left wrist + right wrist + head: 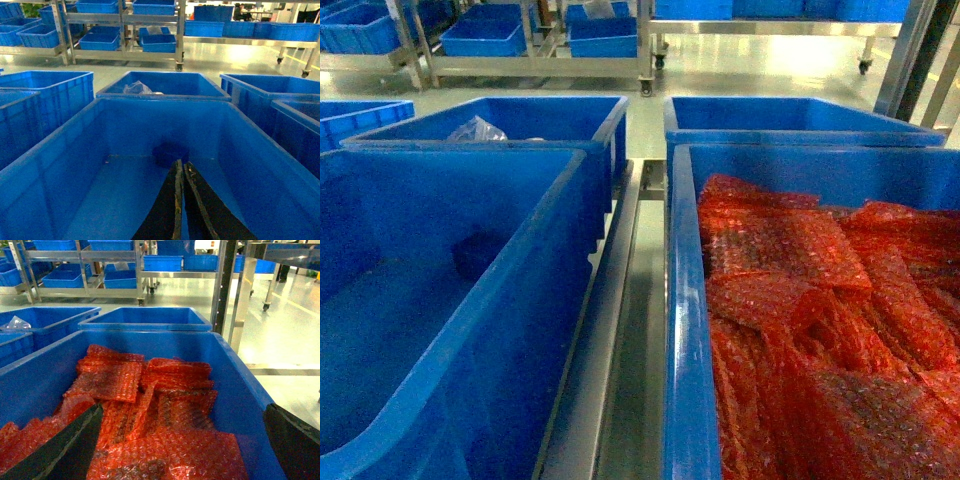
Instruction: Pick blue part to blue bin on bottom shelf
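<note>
The blue part (170,151) is a small dark blue lump on the floor of a large blue tub (60,165), against its far wall. It shows in the head view too, the part (480,254) lying deep in the left tub (520,330). My left gripper (180,163) hangs inside this tub with its tips just short of the part, jaws shut and nothing between them. My right gripper (182,410) stands open above red bubble wrap (150,405) in the right tub (235,390). Neither gripper shows in the head view. The bottom shelf is out of view.
A steel rail (620,330) runs between the two tubs. Behind them stand more blue tubs, one holding a clear plastic bag (476,128). Far back, wheeled steel racks (125,52) carry blue bins (99,39). A steel upright (223,285) rises at the right.
</note>
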Motion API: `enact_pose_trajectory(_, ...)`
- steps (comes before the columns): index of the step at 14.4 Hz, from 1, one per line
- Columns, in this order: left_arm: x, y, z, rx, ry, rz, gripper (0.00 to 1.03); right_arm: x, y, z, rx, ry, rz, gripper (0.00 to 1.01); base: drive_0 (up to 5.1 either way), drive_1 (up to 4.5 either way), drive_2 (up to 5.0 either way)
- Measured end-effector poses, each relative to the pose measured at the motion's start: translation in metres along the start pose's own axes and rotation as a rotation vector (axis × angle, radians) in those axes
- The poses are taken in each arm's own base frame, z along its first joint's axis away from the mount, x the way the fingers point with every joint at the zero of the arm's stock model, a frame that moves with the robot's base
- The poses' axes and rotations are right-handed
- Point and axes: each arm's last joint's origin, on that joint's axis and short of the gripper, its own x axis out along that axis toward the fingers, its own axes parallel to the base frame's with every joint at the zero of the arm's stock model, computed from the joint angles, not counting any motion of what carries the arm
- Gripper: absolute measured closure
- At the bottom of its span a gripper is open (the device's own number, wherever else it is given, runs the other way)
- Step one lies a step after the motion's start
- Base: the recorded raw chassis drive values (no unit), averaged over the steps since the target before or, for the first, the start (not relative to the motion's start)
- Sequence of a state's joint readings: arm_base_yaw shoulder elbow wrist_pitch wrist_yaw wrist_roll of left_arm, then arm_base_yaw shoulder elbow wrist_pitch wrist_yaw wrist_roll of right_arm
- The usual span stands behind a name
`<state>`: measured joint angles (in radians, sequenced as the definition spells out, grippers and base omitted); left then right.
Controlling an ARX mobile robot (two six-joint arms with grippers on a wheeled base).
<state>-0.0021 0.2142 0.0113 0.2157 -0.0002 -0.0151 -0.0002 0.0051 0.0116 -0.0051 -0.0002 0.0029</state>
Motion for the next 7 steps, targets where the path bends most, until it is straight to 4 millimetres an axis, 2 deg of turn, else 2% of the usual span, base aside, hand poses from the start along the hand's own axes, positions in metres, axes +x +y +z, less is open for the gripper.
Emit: enact_pose_trajectory(7, -0.0045, 0.0, -0.0017, 0.0, 0.014, 0.001, 1.01, 0.0, 0.0, 0.0, 0.0, 0.0, 0.0, 0.03, 0.0, 0.0, 0.0)
